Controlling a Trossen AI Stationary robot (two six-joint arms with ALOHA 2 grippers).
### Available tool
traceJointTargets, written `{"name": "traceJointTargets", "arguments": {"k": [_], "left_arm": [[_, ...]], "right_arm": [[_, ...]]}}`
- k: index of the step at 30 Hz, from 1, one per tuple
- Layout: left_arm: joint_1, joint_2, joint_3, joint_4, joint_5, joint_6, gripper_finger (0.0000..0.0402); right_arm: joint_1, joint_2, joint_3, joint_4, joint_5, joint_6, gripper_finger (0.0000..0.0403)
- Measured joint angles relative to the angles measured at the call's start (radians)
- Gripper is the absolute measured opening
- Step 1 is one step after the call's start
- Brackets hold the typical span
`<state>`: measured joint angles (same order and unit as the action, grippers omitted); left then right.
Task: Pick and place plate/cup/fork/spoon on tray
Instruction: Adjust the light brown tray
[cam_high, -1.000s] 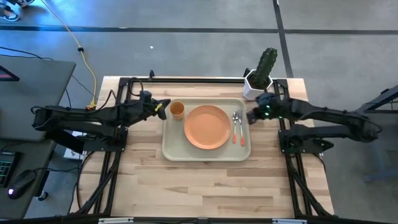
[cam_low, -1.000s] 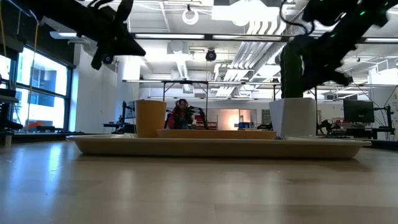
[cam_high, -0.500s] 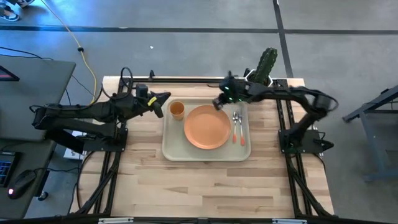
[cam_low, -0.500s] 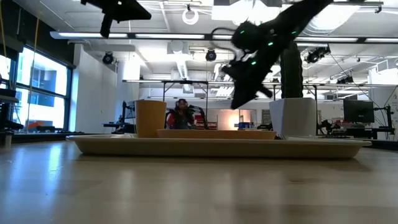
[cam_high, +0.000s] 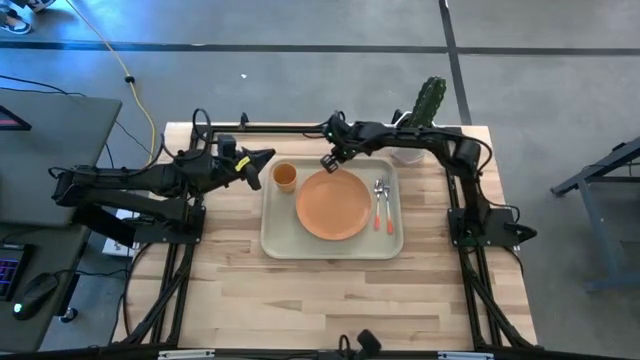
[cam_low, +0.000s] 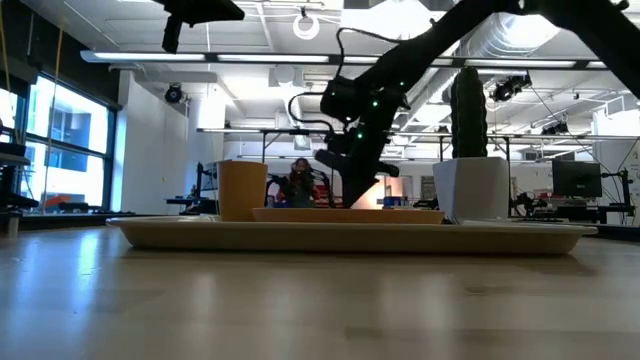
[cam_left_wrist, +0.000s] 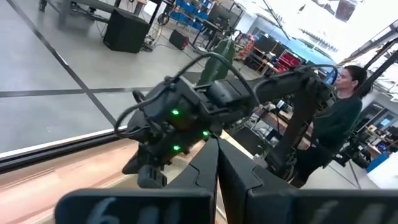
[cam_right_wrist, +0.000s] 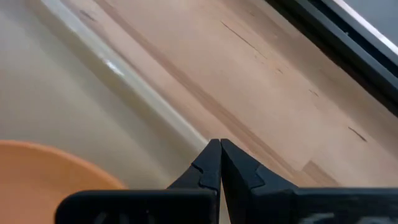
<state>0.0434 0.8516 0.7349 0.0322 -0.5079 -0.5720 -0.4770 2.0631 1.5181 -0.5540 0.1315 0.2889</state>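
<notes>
The beige tray (cam_high: 275, 235) lies at the table's middle. On it rest the orange plate (cam_high: 333, 206), the orange cup (cam_high: 285, 177) standing at its far left corner, and the fork (cam_high: 377, 203) and spoon (cam_high: 388, 208) side by side at its right. My right gripper (cam_high: 327, 163) is shut and points down over the tray's far rim (cam_right_wrist: 155, 106), beside the plate's far edge (cam_right_wrist: 43, 177). It also shows in the low view (cam_low: 356, 190). My left gripper (cam_high: 262, 165) is shut, held high left of the cup, and shows at the top of the low view (cam_low: 205, 12).
A white pot with a green cactus (cam_high: 428, 103) stands at the table's far right corner, partly under my right arm. Black frame rails run along the table's left, right and far edges. A person (cam_left_wrist: 345, 106) stands in the room beyond the table.
My right gripper has swung from beside the cactus pot toward the table's left along the far edge, and has come down over the tray's far rim by the plate. My left gripper has risen a little. The tray and its things have stayed put.
</notes>
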Motion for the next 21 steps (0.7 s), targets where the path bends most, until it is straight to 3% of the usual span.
{"name": "traceJointTargets", "arguments": {"k": [13,21], "left_arm": [[-0.006,0.001,0.0,-0.013,-0.001,0.036,0.0],[-0.006,0.001,0.0,-0.013,-0.001,0.051,0.0]], "right_arm": [[-0.061,0.054,0.025,-0.083,-0.048,-0.057,0.0],[-0.004,0.054,0.025,-0.115,-0.066,-0.114,0.0]]}}
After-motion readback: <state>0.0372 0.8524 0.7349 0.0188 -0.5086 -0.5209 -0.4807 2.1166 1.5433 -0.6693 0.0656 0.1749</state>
